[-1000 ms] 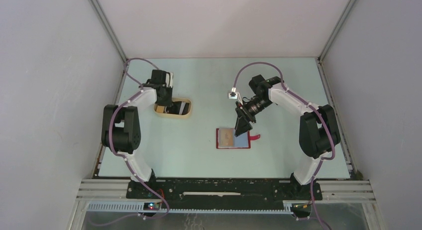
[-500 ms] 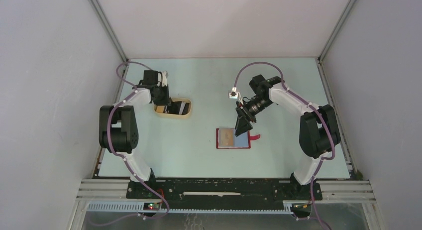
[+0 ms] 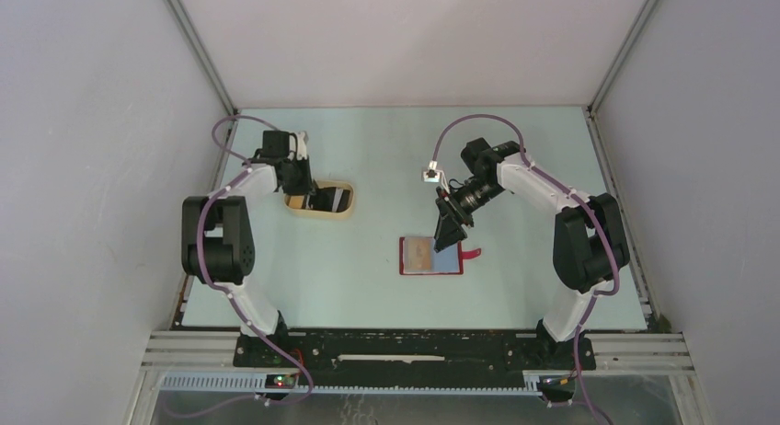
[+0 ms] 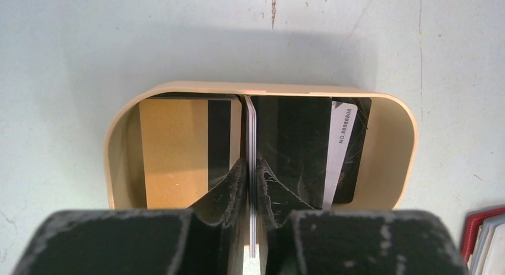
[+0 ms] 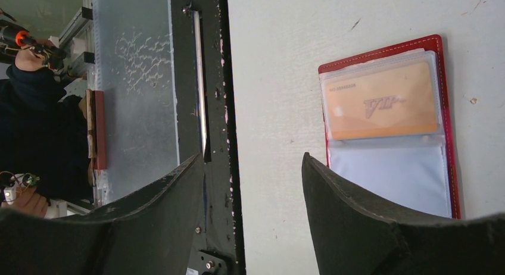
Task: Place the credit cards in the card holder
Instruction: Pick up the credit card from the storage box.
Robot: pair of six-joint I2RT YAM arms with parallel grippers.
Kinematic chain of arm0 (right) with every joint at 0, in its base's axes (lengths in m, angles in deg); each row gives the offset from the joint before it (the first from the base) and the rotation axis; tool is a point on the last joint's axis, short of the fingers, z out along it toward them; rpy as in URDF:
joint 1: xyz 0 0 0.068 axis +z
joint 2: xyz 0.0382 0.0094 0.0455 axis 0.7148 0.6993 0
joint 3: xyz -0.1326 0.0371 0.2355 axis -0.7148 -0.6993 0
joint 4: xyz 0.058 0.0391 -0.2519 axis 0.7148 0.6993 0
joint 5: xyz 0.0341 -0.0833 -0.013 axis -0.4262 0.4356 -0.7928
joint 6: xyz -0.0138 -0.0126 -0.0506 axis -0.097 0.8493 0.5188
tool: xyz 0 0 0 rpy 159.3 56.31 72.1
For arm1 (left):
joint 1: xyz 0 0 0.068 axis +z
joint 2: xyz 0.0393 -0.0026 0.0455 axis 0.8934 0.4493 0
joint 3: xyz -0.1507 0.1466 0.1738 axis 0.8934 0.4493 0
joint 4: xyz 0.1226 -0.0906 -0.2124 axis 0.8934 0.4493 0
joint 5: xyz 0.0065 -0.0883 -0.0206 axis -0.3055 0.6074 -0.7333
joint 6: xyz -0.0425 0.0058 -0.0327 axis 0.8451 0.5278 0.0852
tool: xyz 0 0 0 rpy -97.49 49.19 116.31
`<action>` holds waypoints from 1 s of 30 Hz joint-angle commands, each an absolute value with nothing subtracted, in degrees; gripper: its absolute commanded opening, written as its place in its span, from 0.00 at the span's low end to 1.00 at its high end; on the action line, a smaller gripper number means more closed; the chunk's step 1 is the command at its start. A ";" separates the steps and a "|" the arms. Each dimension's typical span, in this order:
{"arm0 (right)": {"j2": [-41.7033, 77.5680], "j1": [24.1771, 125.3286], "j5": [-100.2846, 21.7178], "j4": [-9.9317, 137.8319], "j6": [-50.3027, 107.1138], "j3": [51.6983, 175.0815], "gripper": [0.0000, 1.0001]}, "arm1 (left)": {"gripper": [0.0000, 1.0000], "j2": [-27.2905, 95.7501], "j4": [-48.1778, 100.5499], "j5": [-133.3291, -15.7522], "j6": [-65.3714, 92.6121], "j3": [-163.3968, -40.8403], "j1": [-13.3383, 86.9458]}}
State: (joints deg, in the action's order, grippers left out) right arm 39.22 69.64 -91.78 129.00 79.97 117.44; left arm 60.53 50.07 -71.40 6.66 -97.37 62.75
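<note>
The left gripper (image 4: 250, 168) is clenched on a thin grey-white plastic card (image 4: 251, 117) standing on edge in the tan oval tray (image 4: 262, 87), near the left edge of the pale table (image 3: 386, 149), between a golden-brown card (image 4: 172, 150) and a dark card (image 4: 292, 138). Light, stiff and slick, it likely needs a firm pinch well down its edge. The right gripper (image 5: 253, 162) hangs released over the open red folding card holder (image 5: 393, 174), mid-table

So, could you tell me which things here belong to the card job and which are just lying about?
Job: red card holder; VIP card in its sleeve; gold card and dark card in the tan tray; grey card pinched by the left gripper.
Lying about: tan tray, merely holding cards.
</note>
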 commanded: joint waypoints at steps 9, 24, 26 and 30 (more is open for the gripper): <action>38.94 69.40 -93.08 129.92 81.28 119.49 0.70 | 0.15 55.97 48.95 -68.65 8.02 -95.74 63.13; 38.90 69.41 -93.09 129.98 81.36 119.49 0.70 | 0.15 55.81 48.94 -68.15 8.11 -95.53 64.79; 38.94 69.37 -93.08 129.98 81.36 119.49 0.70 | 0.15 55.69 48.95 -68.21 8.11 -95.43 64.95; 38.90 69.36 -93.08 130.03 81.41 119.49 0.70 | 0.15 55.72 48.96 -68.04 8.11 -95.26 64.98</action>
State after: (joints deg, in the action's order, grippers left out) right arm 39.22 69.59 -91.78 129.40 80.10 117.44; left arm 58.92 49.98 -69.13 7.23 -97.15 64.73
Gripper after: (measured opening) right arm 0.702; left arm 0.147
